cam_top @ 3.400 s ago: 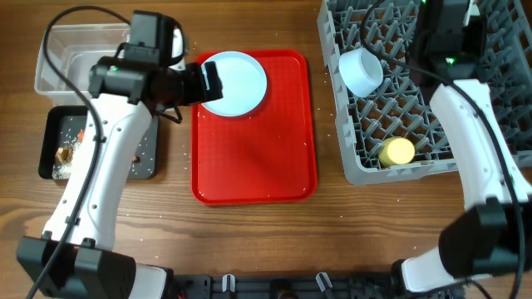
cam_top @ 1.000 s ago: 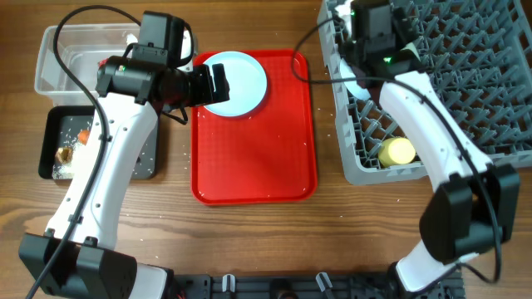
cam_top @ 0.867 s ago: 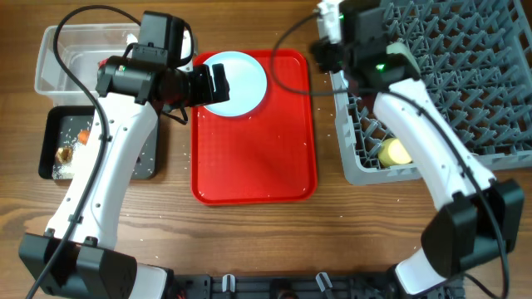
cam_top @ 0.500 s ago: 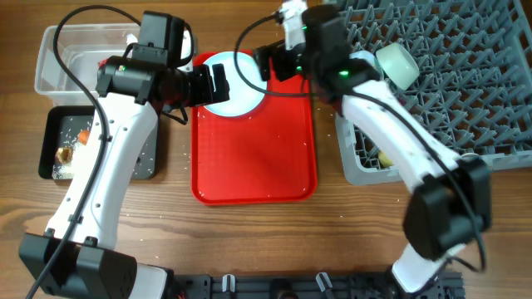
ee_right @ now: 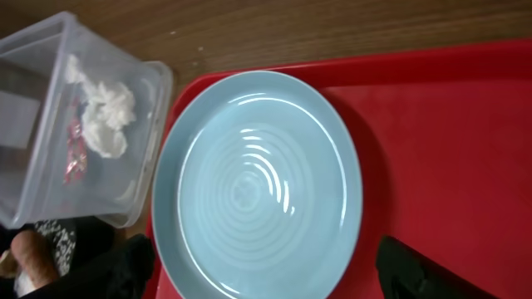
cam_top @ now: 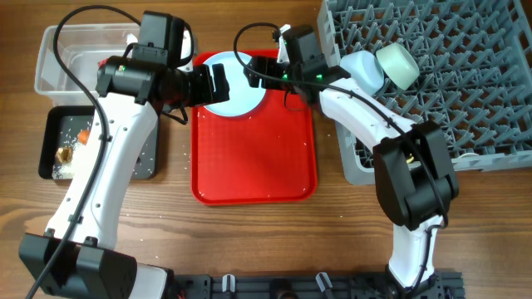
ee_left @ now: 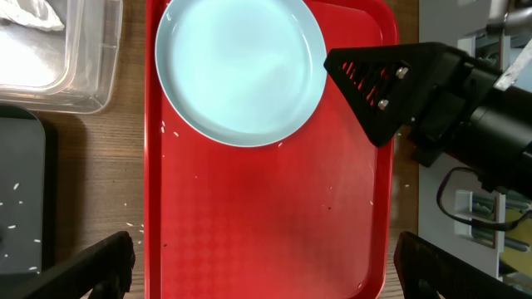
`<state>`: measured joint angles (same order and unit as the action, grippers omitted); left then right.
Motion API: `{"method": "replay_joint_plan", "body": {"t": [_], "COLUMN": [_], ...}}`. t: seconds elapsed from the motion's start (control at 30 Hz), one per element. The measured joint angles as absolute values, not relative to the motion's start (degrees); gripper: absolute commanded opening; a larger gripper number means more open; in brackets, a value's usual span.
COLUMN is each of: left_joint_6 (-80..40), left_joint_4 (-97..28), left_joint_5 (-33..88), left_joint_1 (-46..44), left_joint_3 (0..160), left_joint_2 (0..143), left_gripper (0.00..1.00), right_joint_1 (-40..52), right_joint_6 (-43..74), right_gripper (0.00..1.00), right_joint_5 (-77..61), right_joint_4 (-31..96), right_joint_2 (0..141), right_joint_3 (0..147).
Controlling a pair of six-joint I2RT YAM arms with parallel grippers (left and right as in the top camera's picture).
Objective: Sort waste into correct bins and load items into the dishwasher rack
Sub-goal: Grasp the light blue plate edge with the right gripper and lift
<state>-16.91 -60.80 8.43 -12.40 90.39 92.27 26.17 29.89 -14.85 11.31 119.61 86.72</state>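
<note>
The pale blue plate [cam_top: 233, 83] lies at the back of the red tray [cam_top: 253, 158]. In the right wrist view my right gripper [ee_right: 266, 278] is open, one finger past each side of the plate [ee_right: 258, 183]. Overhead, it [cam_top: 256, 73] hangs over the plate's right rim. My left gripper [cam_top: 209, 85] is open and empty at the plate's left edge. Its own view looks down on the plate [ee_left: 239, 71]. The blue bowl [cam_top: 363, 71] and green bowl [cam_top: 397, 65] sit in the grey rack [cam_top: 465, 100]. The clear tub [ee_right: 75, 116] holds the tissue [ee_right: 104, 112] and red wrapper [ee_right: 73, 149]. The black tray [cam_top: 145, 162] holds the carrot [cam_top: 83, 135], a brown scrap [cam_top: 63, 154] and rice.
The two grippers face each other across the plate, close together; the right gripper's fingers [ee_left: 374, 83] show in the left wrist view. Loose rice grains dot the wood round the red tray. The right forearm crosses the rack's front left corner [cam_top: 353, 170].
My right arm has swung left, out of the rack and over the red tray, and now straddles the plate. The left arm has stayed still.
</note>
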Motion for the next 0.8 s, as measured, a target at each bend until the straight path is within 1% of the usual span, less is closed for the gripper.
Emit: {"method": "replay_joint_plan", "body": {"t": [0.03, 0.13, 0.23, 0.37, 0.4, 0.5, 0.53, 0.8], "left_joint_6": [-16.9, -16.9, -16.9, -16.9, -16.9, -16.9, -16.9, -16.9], "left_joint_4": [-60.8, -60.8, -60.8, -60.8, -60.8, -60.8, -60.8, -60.8], "left_joint_5": [8.4, 8.4, 8.4, 8.4, 8.4, 8.4, 8.4, 8.4], "left_joint_1": [-12.4, -12.4, -12.4, -12.4, -12.4, -12.4, -12.4, -12.4], "left_joint_3": [90.4, 90.4, 90.4, 90.4, 90.4, 90.4, 90.4, 90.4], "left_joint_2": [92.3, 92.3, 92.3, 92.3, 92.3, 92.3, 92.3, 92.3], "left_gripper": [1.00, 1.00, 1.00, 1.00, 1.00, 1.00, 1.00, 1.00], "right_joint_1": [26.5, 28.3, 30.4, 31.5, 31.5, 31.4, 31.4, 31.5], "right_joint_6": [30.4, 30.9, 31.6, 32.4, 32.7, 33.7, 34.2, 37.8], "right_gripper": [0.76, 0.73, 0.67, 0.63, 0.59, 0.41, 0.38, 0.19], "right_joint_5": [-13.1, -9.0, -6.3, -2.2, -1.4, 0.5, 0.8, 1.2], "right_joint_4": [11.5, 11.5, 11.6, 13.7, 14.2, 15.4, 15.4, 18.9], "right_joint_2": [119.7, 120.8, 123.3, 124.8, 124.8, 124.9, 125.1, 126.1], "right_joint_3": [86.7, 86.7, 86.7, 86.7, 86.7, 86.7, 86.7, 86.8]}}
